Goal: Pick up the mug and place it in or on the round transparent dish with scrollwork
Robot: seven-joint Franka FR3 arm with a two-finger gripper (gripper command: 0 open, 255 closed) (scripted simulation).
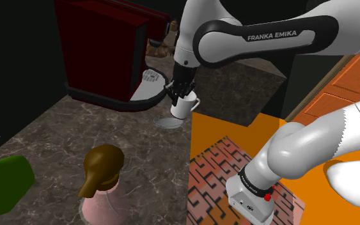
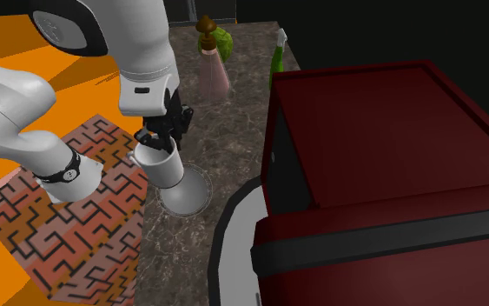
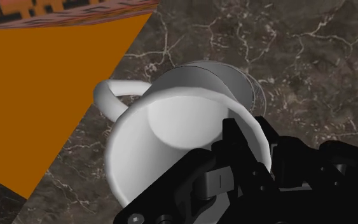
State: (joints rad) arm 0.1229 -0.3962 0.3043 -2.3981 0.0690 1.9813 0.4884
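Gripper (image 3: 250,137) in wrist view: pinched the mug (image 3: 171,127) wall, one finger inside, one outside, across from the handle | shoulder view: mug hung tilted just over the clear round dish (image 1: 171,121) on the dark veined counter (image 1: 76,131) | second exterior view: plain white, smooth, loop handle; judged light, rigid, slick, chippable, so the rim pinch suited.

Veined stone counter (image 1: 76,128), smooth white mug (image 3: 171,127), clear dish (image 2: 194,196)

The counter looks like dark marble with pale veins and has little shine. The mug is plain white and smooth, matt with soft shading, and its material cannot be told. The dish is transparent and glass-like with a faint sheen. The gripper (image 3: 250,149) is matt black, like hard plastic. The arm (image 1: 261,38) has a smooth, glossy white shell. The machine (image 1: 101,45) is smooth dark red. The floor (image 1: 236,128) is flat matt orange.
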